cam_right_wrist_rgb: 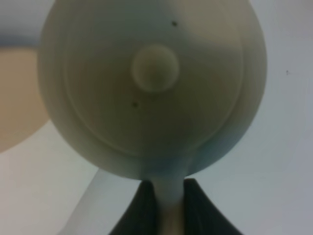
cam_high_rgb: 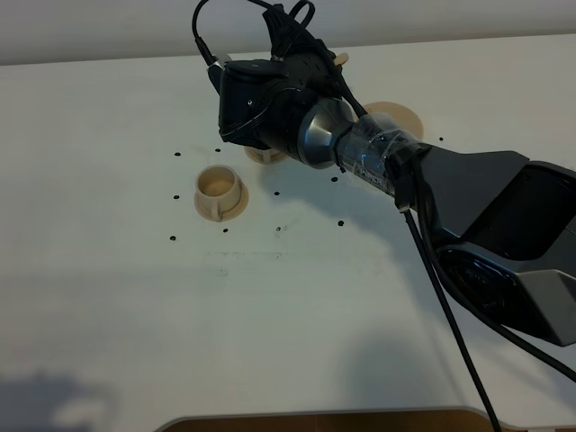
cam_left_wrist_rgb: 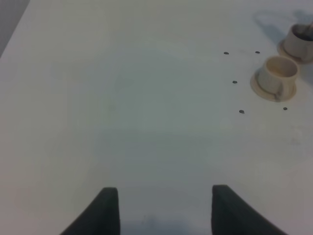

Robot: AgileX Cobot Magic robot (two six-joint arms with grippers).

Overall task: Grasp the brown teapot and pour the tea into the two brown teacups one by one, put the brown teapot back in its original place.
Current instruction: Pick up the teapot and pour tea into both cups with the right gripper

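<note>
Two dark fingers (cam_left_wrist_rgb: 108,210) of the left pincer (cam_left_wrist_rgb: 165,191) stand wide apart with nothing between them, over bare white worktop (cam_left_wrist_rgb: 122,98). Further right, a small beige-tan cylindrical cup (cam_high_rgb: 220,184) sits in the open on its round matching saucer (cam_high_rgb: 238,209). Just beyond it, a second cup of the same kind (cam_high_rgb: 264,155) is half hidden beneath the black right arm (cam_high_rgb: 360,148), which reaches in across the worktop from the right. The right pincer (cam_right_wrist_rgb: 168,188) is clamped tight on the loop handle (cam_right_wrist_rgb: 171,215) of the squat beige-tan teapot (cam_right_wrist_rgb: 98,73), whose knobbed lid (cam_right_wrist_rgb: 155,68) fills the right wrist view. In the high view the arm hides the teapot. Right of the arm's wrist lies a flat round beige-tan disc (cam_high_rgb: 400,115), bare where it shows.
</note>
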